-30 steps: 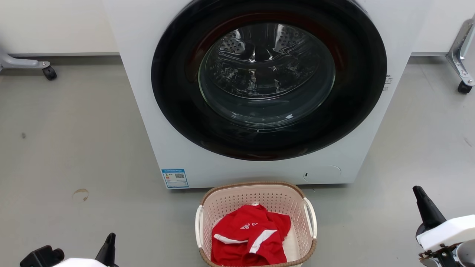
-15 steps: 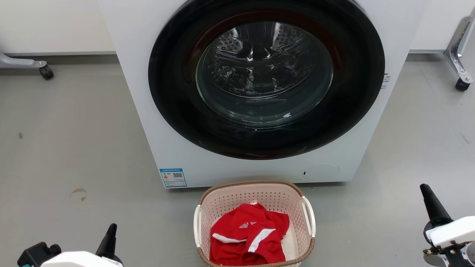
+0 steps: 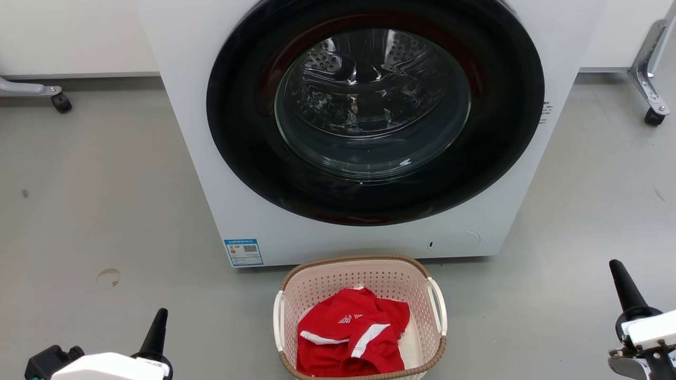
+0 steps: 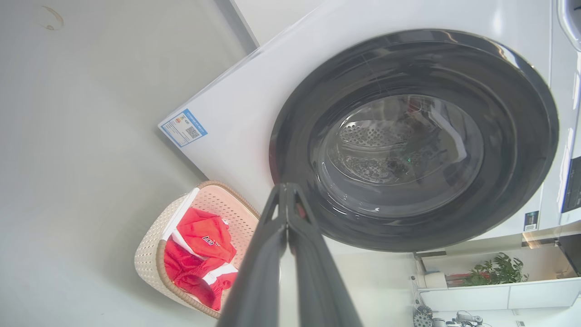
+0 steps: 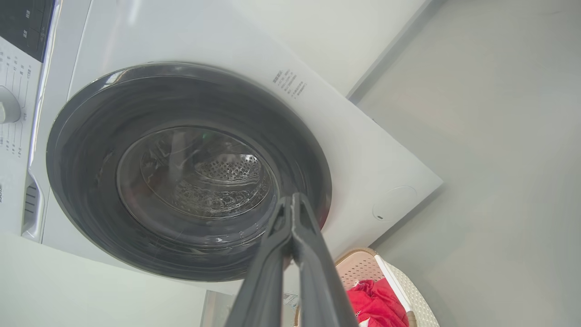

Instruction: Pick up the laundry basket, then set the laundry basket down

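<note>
The pale pink laundry basket (image 3: 322, 285) with its brown rim and white side handles stands on the floor just in front of the washer, holding a red and white garment (image 3: 351, 332). It appears again in the left wrist view (image 4: 150, 254) and the right wrist view (image 5: 358, 270). My left gripper (image 3: 158, 322) sits at the lower left, well apart from the basket, fingers together and empty (image 4: 287, 190). My right gripper (image 3: 618, 272) is at the lower right, also far from the basket, fingers closed on nothing (image 5: 292, 200).
A white front-loading washer (image 3: 369, 232) with a large dark round door (image 3: 375, 116) rises right behind the basket. Wheeled metal legs stand at the far left (image 3: 60, 101) and far right (image 3: 654, 116). Grey floor (image 3: 105, 211) spreads on both sides.
The head camera has shifted slightly, so the scene slides left and up. The right gripper shows further right and the left gripper a little higher. The basket stays on the floor.
</note>
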### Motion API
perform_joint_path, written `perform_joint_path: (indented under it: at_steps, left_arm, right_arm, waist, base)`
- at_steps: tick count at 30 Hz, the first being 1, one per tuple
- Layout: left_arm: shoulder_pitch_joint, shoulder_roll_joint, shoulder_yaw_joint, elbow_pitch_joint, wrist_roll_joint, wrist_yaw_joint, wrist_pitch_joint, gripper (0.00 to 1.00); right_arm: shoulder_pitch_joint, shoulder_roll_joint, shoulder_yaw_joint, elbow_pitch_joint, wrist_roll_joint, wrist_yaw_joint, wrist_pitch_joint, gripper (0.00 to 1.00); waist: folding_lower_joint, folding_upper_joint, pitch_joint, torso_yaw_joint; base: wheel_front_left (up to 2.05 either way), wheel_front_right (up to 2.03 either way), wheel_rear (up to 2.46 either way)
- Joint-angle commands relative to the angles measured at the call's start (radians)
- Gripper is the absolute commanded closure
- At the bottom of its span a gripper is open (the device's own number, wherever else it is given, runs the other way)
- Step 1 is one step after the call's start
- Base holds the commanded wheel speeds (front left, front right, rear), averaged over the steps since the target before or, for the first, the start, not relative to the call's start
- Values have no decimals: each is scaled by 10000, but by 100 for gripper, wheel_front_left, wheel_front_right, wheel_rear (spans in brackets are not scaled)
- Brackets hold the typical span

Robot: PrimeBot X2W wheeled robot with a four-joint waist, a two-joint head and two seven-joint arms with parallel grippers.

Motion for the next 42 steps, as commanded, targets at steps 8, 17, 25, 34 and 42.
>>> perform_joint_path:
  at_steps: [8, 17, 25, 34, 42]
  left_arm:
    - [-725, -267, 761, 51, -643, -497, 113, 100]
    - [-895, -646, 1179, 284, -1195, -923, 229, 100]
    - [-1027, -941, 1504, 464, -1621, -1254, 320, 100]
    - [-1217, -1365, 1971, 723, -2232, -1727, 452, 100]
    - [-1369, -1705, 2347, 930, -2719, -2107, 558, 100]
  right_arm:
    - [-686, -202, -149, -185, 958, -18, 65, 100]
    - [-737, -186, -322, -148, 1781, -20, 89, 100]
    - [-776, -174, -456, -120, 2418, -22, 108, 100]
    - [-833, -156, -648, -79, 3332, -24, 134, 100]
    - [-879, -142, -802, -46, 4063, -26, 156, 100]
  waist:
    - [0, -1, 32, -47]
    - [0, -1, 66, -97]
    - [0, -1, 91, -135]
    - [0, -1, 128, -190]
    - [0, -1, 158, -234]
  base:
    - [0, 0, 0]
    - [0, 0, 0]
    - [0, 0, 0]
    - [0, 0, 0]
    - [0, 0, 0]
